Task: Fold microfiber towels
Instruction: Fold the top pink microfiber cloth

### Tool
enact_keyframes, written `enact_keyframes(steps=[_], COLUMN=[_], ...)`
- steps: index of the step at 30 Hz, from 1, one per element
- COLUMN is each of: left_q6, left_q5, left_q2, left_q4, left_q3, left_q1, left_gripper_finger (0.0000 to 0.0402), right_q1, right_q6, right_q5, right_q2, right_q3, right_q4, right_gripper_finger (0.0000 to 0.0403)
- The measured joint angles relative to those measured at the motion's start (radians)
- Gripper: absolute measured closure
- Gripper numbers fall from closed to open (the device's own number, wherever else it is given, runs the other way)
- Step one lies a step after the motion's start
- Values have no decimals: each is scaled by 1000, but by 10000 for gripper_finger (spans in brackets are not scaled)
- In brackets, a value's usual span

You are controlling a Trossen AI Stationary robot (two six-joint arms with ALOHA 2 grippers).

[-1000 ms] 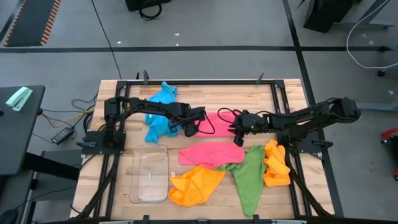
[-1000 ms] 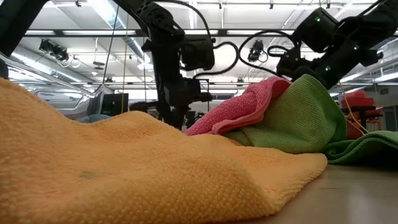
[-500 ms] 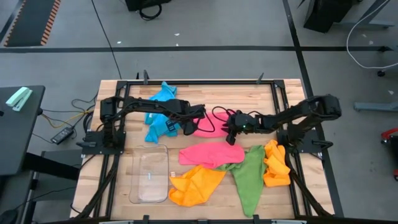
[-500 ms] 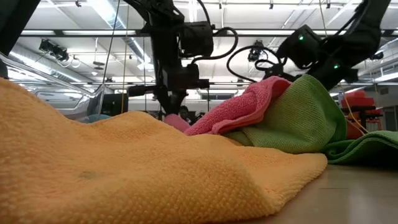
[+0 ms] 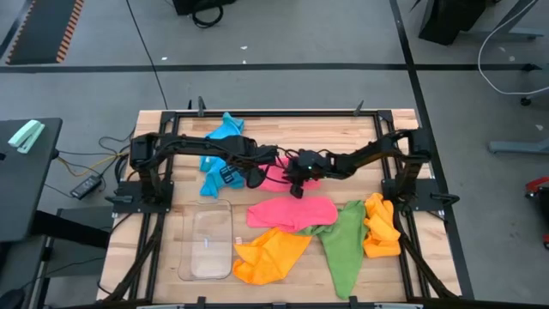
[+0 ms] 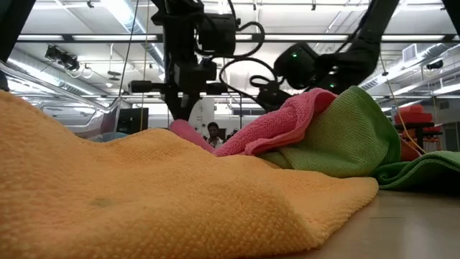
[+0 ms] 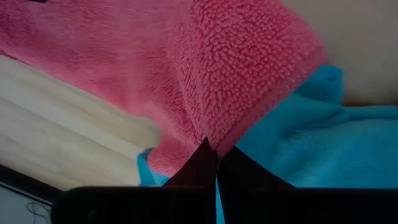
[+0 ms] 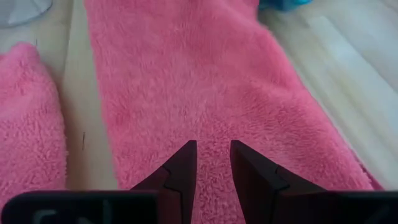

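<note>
My left gripper [image 7: 214, 163] pinches the fluffy pink microfiber towel [image 7: 205, 74]; my right gripper [image 8: 212, 167] hovers slightly parted over it, grasping nothing.

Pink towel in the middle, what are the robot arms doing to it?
Both arms work on one pink towel lying near the middle of the table. The left gripper has pinched shut on its edge, next to a blue towel. The right gripper hovers over the same pink towel with its fingers apart, not gripping. Another pink towel, orange and green ones lie unfolded nearby.
</note>
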Motion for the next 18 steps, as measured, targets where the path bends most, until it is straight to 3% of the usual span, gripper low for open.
enact_keyframes(steps=[4, 18], left_q6=[-1, 29], left_q5=[1, -4], left_q2=[0, 2], left_q4=[9, 77], left_q3=[0, 0], left_q1=[-1, -15], left_gripper_finger=[391, 395], right_q1=[0, -55], right_q6=[-29, -54], right_q5=[-1, 53], right_q2=[-1, -210], right_q3=[46, 45], right_q4=[-107, -546], right_gripper_finger=[297, 297])
